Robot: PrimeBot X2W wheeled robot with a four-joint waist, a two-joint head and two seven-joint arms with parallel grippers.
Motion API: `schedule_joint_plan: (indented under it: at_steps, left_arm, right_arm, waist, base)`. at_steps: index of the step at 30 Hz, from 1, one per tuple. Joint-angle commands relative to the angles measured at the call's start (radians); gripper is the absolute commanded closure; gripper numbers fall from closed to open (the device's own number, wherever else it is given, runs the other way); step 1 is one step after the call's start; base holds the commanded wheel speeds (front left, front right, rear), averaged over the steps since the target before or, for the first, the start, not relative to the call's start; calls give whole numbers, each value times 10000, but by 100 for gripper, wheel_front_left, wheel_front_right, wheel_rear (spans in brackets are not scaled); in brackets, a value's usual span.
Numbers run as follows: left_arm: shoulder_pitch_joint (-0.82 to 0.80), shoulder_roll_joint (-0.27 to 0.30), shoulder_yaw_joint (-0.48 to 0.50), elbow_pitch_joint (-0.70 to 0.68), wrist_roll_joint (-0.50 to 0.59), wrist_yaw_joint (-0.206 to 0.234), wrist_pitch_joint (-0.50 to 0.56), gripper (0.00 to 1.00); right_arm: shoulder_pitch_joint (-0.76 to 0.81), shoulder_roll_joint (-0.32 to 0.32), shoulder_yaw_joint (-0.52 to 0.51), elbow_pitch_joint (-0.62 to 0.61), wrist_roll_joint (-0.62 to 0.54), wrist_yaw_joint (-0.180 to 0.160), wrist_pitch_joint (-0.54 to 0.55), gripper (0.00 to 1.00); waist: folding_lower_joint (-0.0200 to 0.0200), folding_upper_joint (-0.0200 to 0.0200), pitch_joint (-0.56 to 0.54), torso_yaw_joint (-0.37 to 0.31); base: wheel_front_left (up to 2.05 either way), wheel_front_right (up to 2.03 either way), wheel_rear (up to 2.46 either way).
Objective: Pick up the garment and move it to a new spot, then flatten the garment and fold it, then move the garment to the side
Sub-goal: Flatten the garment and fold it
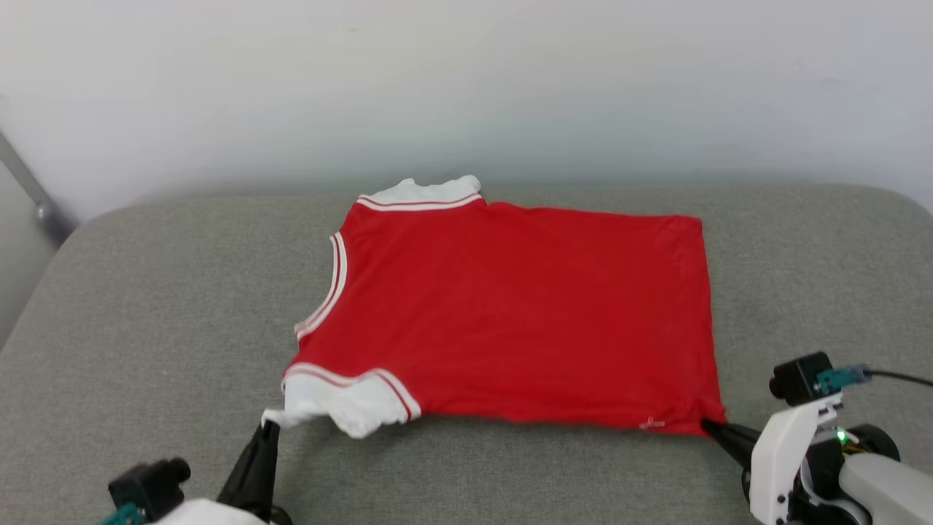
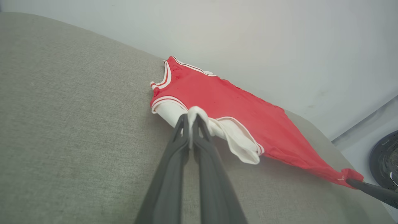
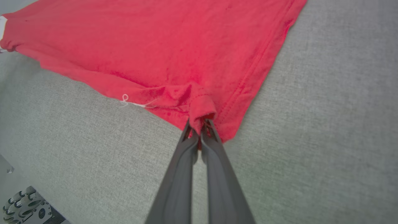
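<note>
A: Head view first. Where is the garment [image 1: 510, 321]?

B: It is spread flat on the grey cushion [image 1: 146, 306], plain red face up. The collar is toward the robot's left and the hem toward its right, with the pale wall [image 1: 466, 87] behind.

A: And the claws?

B: The left gripper [image 1: 271, 424] sits at the near left, its tips closed on the white sleeve [image 1: 350, 405]. The right gripper [image 1: 711, 425] sits at the near right, pinching the near hem corner.

A: Left wrist view?

B: The two dark fingers meet, with a fold of white sleeve cloth clamped between them. The sleeve is drawn toward the camera. The red body lies beyond it on the cushion, reaching toward the wall. At the lower right, the other arm's finger grips the red corner, which is pulled to a point.

A: Right wrist view?

B: The fingers are pressed together on a bunched bit of the red hem corner. The rest of the shirt lies flat on the cushion beyond the tips. A loose white thread [image 3: 125, 98] curls at the near edge, just left of the grip. A ribbed wheel [image 3: 25, 211] shows in the bottom left corner.
</note>
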Motion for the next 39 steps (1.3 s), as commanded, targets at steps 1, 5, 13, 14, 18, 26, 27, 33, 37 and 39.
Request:
schedule_joint_plan:
  at_steps: [1, 5, 13, 14, 18, 26, 27, 33, 37, 39]
  left_arm:
    - [272, -182, 113, -116, 27, 4, -22, 100]
    - [1063, -552, 359, -419, 121, 4, -22, 100]
    - [2274, -1027, 813, -1213, 442, 3, -22, 100]
    - [2794, -1086, 1065, -1640, 527, 4, -22, 100]
    - [3526, -1221, 1283, -2268, 699, 3, -22, 100]
    - [3451, -884, 1603, -3352, 879, 3, -21, 100]
    - [3282, -772, 1605, -3449, 905, 4, -22, 100]
    - [2455, -96, 1291, -3586, 874, 4, -22, 100]
    - [1631, 548, 1177, -3323, 773, 4, -21, 100]
    - [1114, 766, 1121, -2981, 690, 4, -21, 100]
  right_arm:
    - [205, -97, 21, -56, -27, -8, -100, 100]
    - [710, -209, 85, -280, 3, -8, -333, 100]
    - [1575, -673, 160, -992, -171, -8, -738, 100]
    - [1884, -802, 166, -1327, -285, -8, -870, 100]
    - [2157, -1082, 168, -1749, -395, -8, -1102, 100]
    - [2047, -1536, -82, -2696, -708, -8, -1542, 100]
    - [1958, -1555, -164, -2831, -720, -8, -1567, 100]
    - [1609, -1622, -447, -3088, -1037, -8, -1709, 100]
    - [1312, -1439, -832, -3046, -1052, -8, -1808, 100]
    - [1230, -1354, -982, -2894, -1038, -8, -1835, 100]
  waist:
    - [3, 0, -96, 25]
    - [3, 0, -187, 51]
    - [3, 0, -357, 52]
    - [3, 0, -387, 27]
    - [3, 0, -361, 9]
    - [3, 0, -98, -121]
    - [3, 0, -43, -160]
    - [3, 0, 222, -378]
    - [3, 0, 598, -579]
    - [3, 0, 849, -616]
  base:
    - [0, 0, 0]
    - [0, 0, 0]
    - [0, 0, 0]
    - [0, 0, 0]
    - [0, 0, 0]
    - [0, 0, 0]
    - [0, 0, 0]
    - [0, 0, 0]
    - [0, 0, 0]
    - [0, 0, 0]
